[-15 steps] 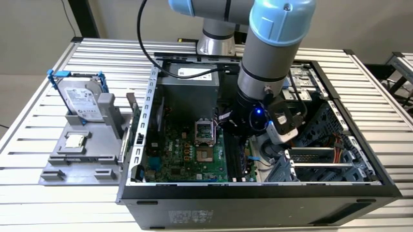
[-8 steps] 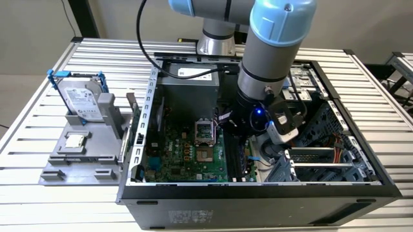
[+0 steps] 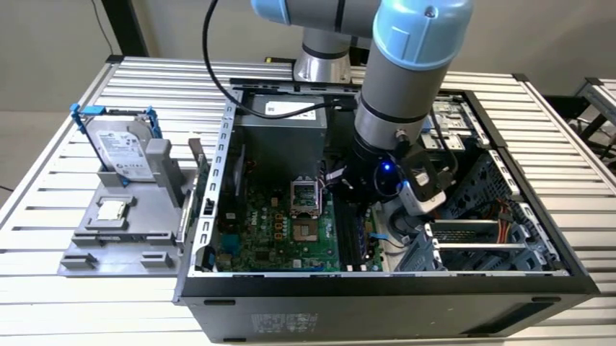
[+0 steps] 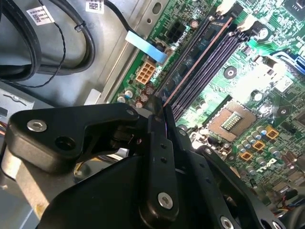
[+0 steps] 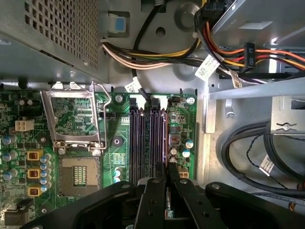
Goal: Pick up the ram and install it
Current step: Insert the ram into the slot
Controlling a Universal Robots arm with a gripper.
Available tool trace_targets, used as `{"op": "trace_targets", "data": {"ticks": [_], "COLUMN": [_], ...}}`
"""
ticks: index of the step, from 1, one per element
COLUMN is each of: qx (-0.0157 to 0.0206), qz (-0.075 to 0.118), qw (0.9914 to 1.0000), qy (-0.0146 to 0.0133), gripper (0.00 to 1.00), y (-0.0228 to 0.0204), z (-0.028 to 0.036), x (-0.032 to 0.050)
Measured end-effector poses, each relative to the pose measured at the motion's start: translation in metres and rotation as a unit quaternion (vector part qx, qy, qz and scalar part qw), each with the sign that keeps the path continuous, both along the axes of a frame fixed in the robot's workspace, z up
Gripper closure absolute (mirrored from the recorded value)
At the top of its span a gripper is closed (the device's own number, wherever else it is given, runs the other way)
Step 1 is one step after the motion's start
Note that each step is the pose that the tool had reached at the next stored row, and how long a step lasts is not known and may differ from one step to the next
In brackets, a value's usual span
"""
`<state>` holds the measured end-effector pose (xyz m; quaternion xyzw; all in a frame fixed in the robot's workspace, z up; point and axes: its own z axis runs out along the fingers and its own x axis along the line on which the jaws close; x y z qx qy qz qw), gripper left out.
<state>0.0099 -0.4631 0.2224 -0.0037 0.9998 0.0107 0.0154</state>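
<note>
My gripper (image 3: 358, 216) is down inside the open computer case (image 3: 385, 288), right over the long black memory slots (image 5: 138, 143) on the green motherboard (image 3: 279, 231). In both wrist views the black fingers (image 5: 153, 191) are pressed almost together. A thin edge between them looks like the ram (image 4: 188, 74), seen edge-on. It runs in line with the slot nearest the board's edge, low over it. I cannot tell whether it is seated. The neighbouring slots (image 4: 214, 62) are bare.
The processor socket (image 5: 76, 119) with its metal frame lies beside the slots. Black cables (image 5: 248, 157) and coloured wire bundles (image 5: 157, 59) run close by. The power supply (image 3: 279, 119) stands at the back. Outside, a hard drive (image 3: 125, 148) leans in a grey fixture (image 3: 115, 238).
</note>
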Motion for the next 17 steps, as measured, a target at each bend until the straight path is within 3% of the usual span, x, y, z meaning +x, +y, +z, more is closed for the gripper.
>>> {"op": "trace_targets", "data": {"ticks": [17], "qx": [0.0003], "qz": [0.001], "qw": [1.0], "qy": [0.0001], "gripper": [1.0], "y": [-0.0002], "z": [-0.0077], "x": [0.0]}}
